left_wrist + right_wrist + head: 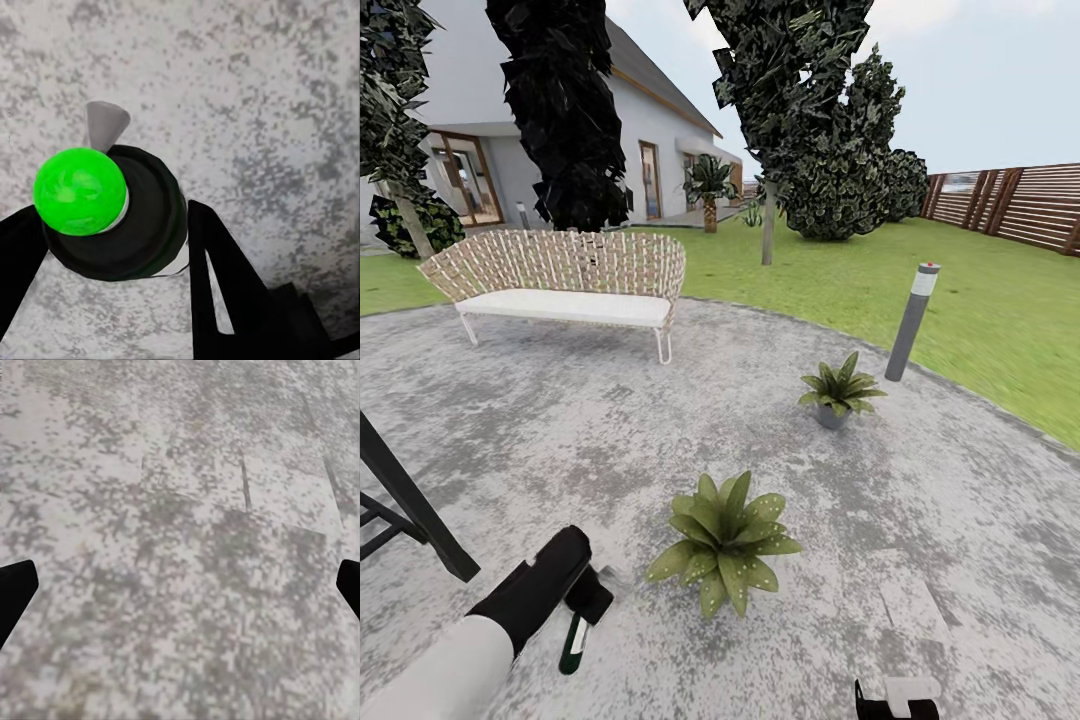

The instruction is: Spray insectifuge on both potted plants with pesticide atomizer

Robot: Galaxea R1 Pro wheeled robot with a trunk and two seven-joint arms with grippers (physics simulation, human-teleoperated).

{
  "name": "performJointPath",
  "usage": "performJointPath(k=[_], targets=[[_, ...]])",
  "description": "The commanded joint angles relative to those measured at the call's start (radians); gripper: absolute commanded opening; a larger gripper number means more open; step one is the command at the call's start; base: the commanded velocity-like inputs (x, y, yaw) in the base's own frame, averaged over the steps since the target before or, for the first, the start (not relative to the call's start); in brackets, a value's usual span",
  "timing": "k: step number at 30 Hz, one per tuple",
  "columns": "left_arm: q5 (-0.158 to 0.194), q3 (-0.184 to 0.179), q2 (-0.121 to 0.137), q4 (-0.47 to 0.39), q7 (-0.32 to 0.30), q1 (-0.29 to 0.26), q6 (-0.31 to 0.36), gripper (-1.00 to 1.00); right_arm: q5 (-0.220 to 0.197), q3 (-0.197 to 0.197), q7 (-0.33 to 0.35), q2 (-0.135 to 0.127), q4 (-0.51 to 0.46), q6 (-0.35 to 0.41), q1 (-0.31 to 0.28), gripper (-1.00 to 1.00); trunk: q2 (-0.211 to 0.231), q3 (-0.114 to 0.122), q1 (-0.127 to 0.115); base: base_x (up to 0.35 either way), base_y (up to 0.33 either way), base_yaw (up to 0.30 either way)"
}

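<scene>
In the head view my left gripper [586, 598] hangs low over the stone patio [920, 520], shut on the pesticide atomizer [573, 643], a dark bottle pointing down. The left wrist view looks onto the atomizer [127, 217] from above: a bright green ball sits on it, a grey cone sticks out, and black fingers [214, 262] press on either side. One potted plant [724, 541] stands just right of that gripper, its pot hidden under the leaves. The other potted plant [840, 388] sits farther off in a grey pot. My right gripper [180, 592] is open over bare stone.
A woven bench [560, 278] stands at the patio's far side. A grey bollard lamp [913, 320] rises at the lawn's edge behind the far plant. A dark slanted frame [410, 500] is at my left. Trees, a white house and a slatted fence [1010, 205] ring the lawn.
</scene>
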Motion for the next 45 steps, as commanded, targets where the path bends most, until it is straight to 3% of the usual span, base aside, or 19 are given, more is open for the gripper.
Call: performJointPath(k=[1, 4, 7, 9, 12, 14, 20, 24, 26, 29, 33, 43, 45], targets=[[-0.014, -0.007, 0.001, -0.002, -0.016, -0.015, 0.006, -1.00, 0.010, -0.008, -0.003, 0.000, 0.001, -0.003, -0.001, 1.00, 0.000, -0.001, 0.000, 0.000, 0.000, 0.000], [-0.024, -0.013, 0.004, -0.001, -0.025, -0.061, 0.014, -1.00, 0.010, -0.008, -0.003, 0.000, 0.001, -0.003, -0.001, 1.00, 0.000, -0.001, 0.000, 0.000, 0.000, 0.000], [-0.027, -0.015, 0.008, 0.005, -0.026, -0.064, 0.015, -1.00, 0.010, -0.008, -0.003, 0.000, 0.001, -0.003, -0.001, 1.00, 0.000, -0.001, 0.000, 0.000, 0.000, 0.000], [-0.048, -0.016, 0.008, 0.005, -0.026, -0.059, 0.014, -1.00, 0.010, -0.008, -0.003, 0.000, 0.001, -0.003, -0.001, 1.00, 0.000, -0.001, 0.000, 0.000, 0.000, 0.000], [-0.122, -0.020, -0.001, 0.002, -0.026, -0.055, 0.012, -1.00, 0.010, -0.008, -0.004, 0.000, 0.001, -0.003, -0.001, 1.00, 0.000, -0.001, 0.000, 0.000, 0.000, 0.000], [-0.150, -0.016, -0.007, 0.001, -0.026, -0.058, 0.014, -1.00, 0.010, -0.008, -0.004, 0.000, 0.001, -0.003, -0.001, 1.00, 0.000, -0.001, 0.000, 0.096, 0.046, 0.000], [-0.152, -0.016, -0.014, 0.007, -0.039, -0.062, 0.015, -1.00, 0.009, -0.008, -0.005, 0.000, 0.001, -0.003, -0.001, 1.00, 0.000, -0.001, 0.000, 0.147, 0.047, 0.000], [-0.164, -0.021, -0.002, 0.006, -0.173, -0.057, 0.006, -1.00, 0.009, -0.008, -0.005, 0.002, 0.001, -0.003, -0.001, 1.00, 0.000, -0.001, 0.000, 0.009, 0.002, 0.000], [-0.220, -0.045, 0.002, 0.001, -0.235, -0.053, 0.000, -1.00, 0.009, -0.008, -0.005, 0.003, 0.000, -0.003, -0.001, 1.00, 0.000, -0.001, 0.000, 0.001, 0.000, 0.000], [-0.273, -0.106, -0.009, 0.000, -0.252, -0.052, 0.000, -1.00, 0.009, -0.008, -0.005, 0.003, 0.000, -0.003, -0.001, 1.00, 0.000, -0.001, 0.000, 0.000, 0.000, -0.003], [-0.282, -0.143, -0.015, -0.002, -0.260, -0.058, 0.007, -1.00, 0.009, -0.008, -0.005, 0.002, 0.000, -0.003, -0.001, 1.00, 0.000, -0.001, 0.000, 0.000, 0.000, -0.177], [-0.287, -0.145, 0.001, -0.002, -0.262, -0.057, 0.012, -1.00, 0.007, -0.009, -0.006, 0.003, -0.001, -0.003, -0.001, 1.00, 0.000, -0.001, 0.000, -0.009, 0.004, -0.159], [-0.311, -0.144, -0.006, -0.002, -0.262, -0.057, 0.014, -1.00, 0.007, -0.009, -0.007, 0.003, 0.000, -0.003, -0.001, 1.00, 0.000, -0.001, 0.000, -0.167, 0.202, -0.001]])
